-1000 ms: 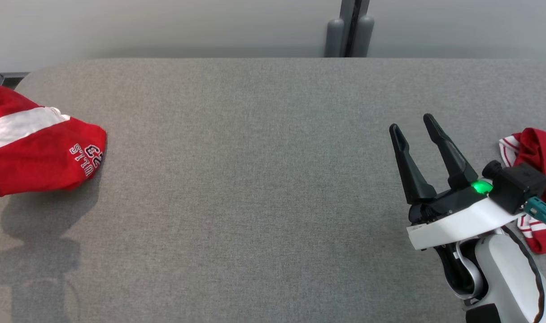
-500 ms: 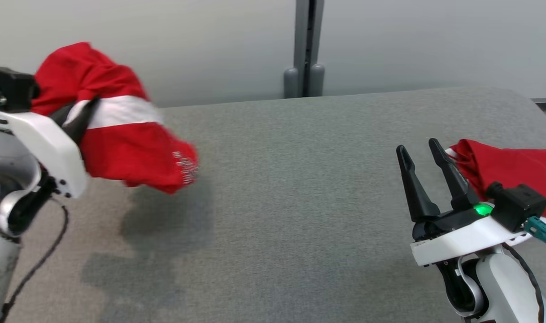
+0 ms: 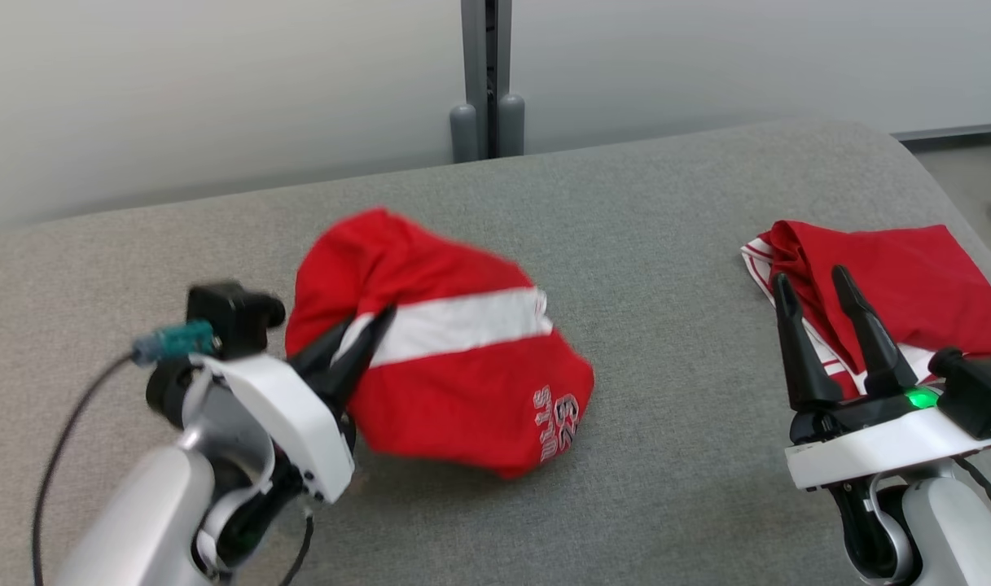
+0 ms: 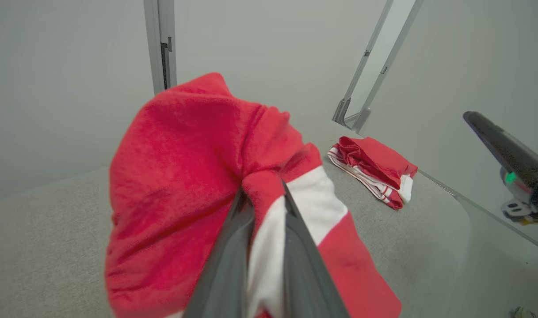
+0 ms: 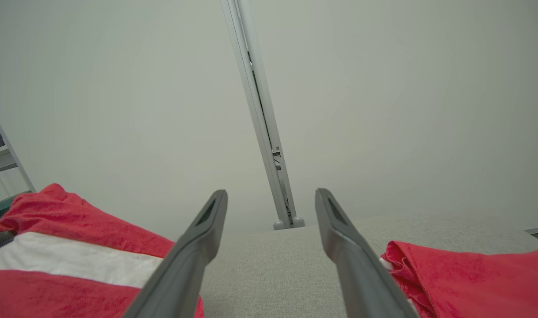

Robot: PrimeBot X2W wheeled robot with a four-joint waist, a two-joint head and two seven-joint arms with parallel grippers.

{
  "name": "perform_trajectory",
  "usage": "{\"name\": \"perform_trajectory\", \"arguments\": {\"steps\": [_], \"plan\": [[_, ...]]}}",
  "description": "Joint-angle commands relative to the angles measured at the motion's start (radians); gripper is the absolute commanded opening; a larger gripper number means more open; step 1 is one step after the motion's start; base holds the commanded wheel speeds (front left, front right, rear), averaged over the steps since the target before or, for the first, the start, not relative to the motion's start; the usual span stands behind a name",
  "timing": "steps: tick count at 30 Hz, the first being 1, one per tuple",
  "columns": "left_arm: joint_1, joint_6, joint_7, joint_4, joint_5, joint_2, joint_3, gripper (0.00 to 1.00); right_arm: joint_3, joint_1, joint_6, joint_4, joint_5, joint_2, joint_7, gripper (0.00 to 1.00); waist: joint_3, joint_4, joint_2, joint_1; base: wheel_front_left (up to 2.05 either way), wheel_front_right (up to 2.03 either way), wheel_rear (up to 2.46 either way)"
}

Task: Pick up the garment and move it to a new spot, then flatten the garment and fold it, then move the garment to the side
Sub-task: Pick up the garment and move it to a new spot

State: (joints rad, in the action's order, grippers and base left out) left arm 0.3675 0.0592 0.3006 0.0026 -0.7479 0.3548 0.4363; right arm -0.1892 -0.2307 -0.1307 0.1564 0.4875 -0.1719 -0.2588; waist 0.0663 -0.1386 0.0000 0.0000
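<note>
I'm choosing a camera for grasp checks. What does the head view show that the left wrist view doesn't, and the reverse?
Head view: the lettering on the red garment and the left arm's white wrist housing. Left wrist view: close up, the left gripper's jaws shut on a bunched fold. Both: the garment's white stripe, the second red garment, the grey table.

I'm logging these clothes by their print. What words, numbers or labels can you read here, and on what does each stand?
"23": outlined print on the red garment with the white band, near its lower right edge in the head view, turned sideways.
"ULLS": letters beside that number on the same garment. They are blurred, and I cannot tell whether a letter comes before them.
The folded red garment shows no readable text.
</note>
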Motion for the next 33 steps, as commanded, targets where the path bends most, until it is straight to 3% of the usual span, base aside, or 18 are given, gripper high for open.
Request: {"name": "perform_trajectory", "arguments": {"steps": [1, 8, 9, 10, 11, 17, 23, 28, 33], "plan": [[-0.011, -0.007, -0.012, 0.016, 0.011, 0.007, 0.0, 0.0, 0.007, 0.006, 0.0, 0.001, -0.004, -0.007, -0.007, 1.0, 0.012, -0.009, 0.0, 0.0, 0.0, 0.0, 0.0], [-0.079, -0.018, -0.155, 0.306, 0.065, -0.046, 0.032, 0.0, 0.017, 0.007, 0.0, 0.001, -0.015, -0.009, -0.006, 1.0, 0.044, -0.023, 0.0, 0.0, 0.0, 0.0, 0.0], [-0.072, -0.009, -0.179, 0.378, 0.066, -0.066, 0.039, 0.38, 0.019, 0.003, 0.0, 0.001, -0.015, -0.011, -0.006, 1.0, 0.048, -0.021, 0.0, 0.0, 0.0, 0.0, 0.0], [-0.066, -0.006, -0.189, 0.408, 0.073, -0.073, 0.046, 0.96, 0.019, 0.003, 0.0, 0.001, -0.016, -0.011, -0.006, 1.0, 0.049, -0.02, 0.0, 0.0, 0.0, 0.0, 0.0], [-0.056, -0.004, -0.201, 0.436, 0.077, -0.078, 0.049, 1.0, 0.015, 0.002, 0.0, 0.002, -0.018, -0.01, -0.006, 1.0, 0.05, -0.018, 0.0, 0.0, 0.0, 0.0, 0.0], [-0.021, 0.013, -0.281, 0.532, 0.09, -0.11, 0.056, 1.0, -0.001, 0.004, 0.0, 0.012, -0.019, -0.008, -0.006, 1.0, 0.039, 0.004, 0.0, 0.0, 0.0, 0.0, 0.0], [-0.016, 0.009, -0.38, 0.508, 0.11, -0.089, 0.038, 1.0, -0.002, 0.015, 0.0, 0.016, -0.019, -0.015, -0.006, 1.0, 0.009, 0.026, 0.0, 0.0, 0.0, 0.0, 0.0], [-0.054, -0.033, -0.458, 0.394, 0.123, -0.036, -0.008, 1.0, 0.009, 0.027, 0.0, 0.01, -0.023, -0.02, -0.006, 1.0, -0.013, 0.044, 0.0, 0.0, 0.0, 0.0, 0.0], [-0.129, -0.127, -0.528, 0.243, 0.139, 0.0, -0.088, 1.0, 0.023, 0.043, 0.0, -0.004, -0.031, -0.016, -0.007, 1.0, -0.027, 0.061, 0.0, 0.0, 0.0, 0.0, 0.0]]}}
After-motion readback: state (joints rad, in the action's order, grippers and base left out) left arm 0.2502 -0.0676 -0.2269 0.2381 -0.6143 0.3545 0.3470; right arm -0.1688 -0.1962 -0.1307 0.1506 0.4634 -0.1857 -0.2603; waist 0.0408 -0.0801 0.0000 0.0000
